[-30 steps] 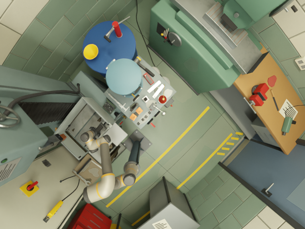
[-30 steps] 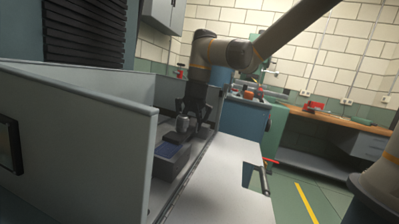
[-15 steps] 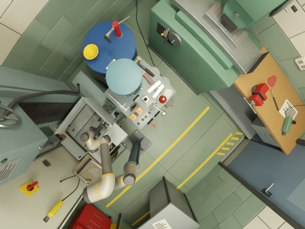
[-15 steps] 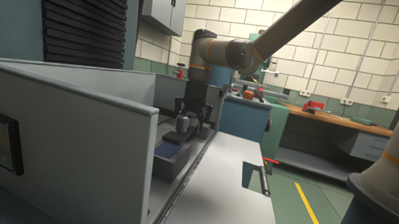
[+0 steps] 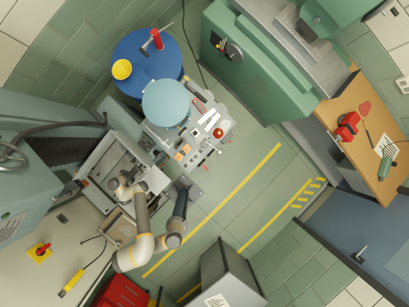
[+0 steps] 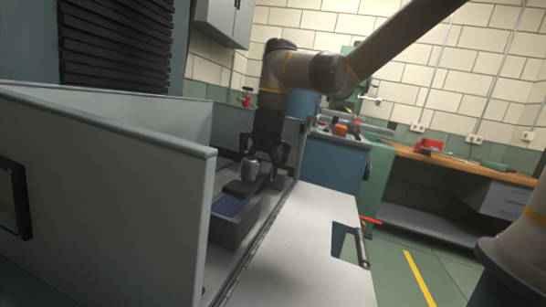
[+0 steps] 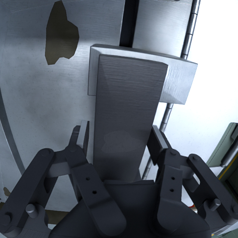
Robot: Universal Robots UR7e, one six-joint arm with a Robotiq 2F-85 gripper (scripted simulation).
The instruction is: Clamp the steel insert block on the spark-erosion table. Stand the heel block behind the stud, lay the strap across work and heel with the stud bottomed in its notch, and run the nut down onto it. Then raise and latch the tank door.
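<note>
The dark strap point(image 7: 127, 117) lies between my fingers on the spark-erosion table, its far end resting on the pale steel heel block point(image 7: 171, 80) and running back under my wrist. From the side the strap point(image 6: 249, 185) slopes across the dark insert block point(image 6: 235, 214) with its blue top. The steel nut point(image 6: 249, 169) stands on the stud just beside my fingers. My gripper point(image 7: 120, 144) point(image 6: 266, 153) hangs straight down over the strap inside the tank, open and holding nothing.
Behind the table stands the machine column with its black bellows point(image 6: 114, 45). The tank door point(image 6: 296, 242) lies folded down flat toward the aisle, its handle point(image 6: 360, 246) at the outer edge. A blue tool cart point(image 6: 338, 155) stands beyond the tank.
</note>
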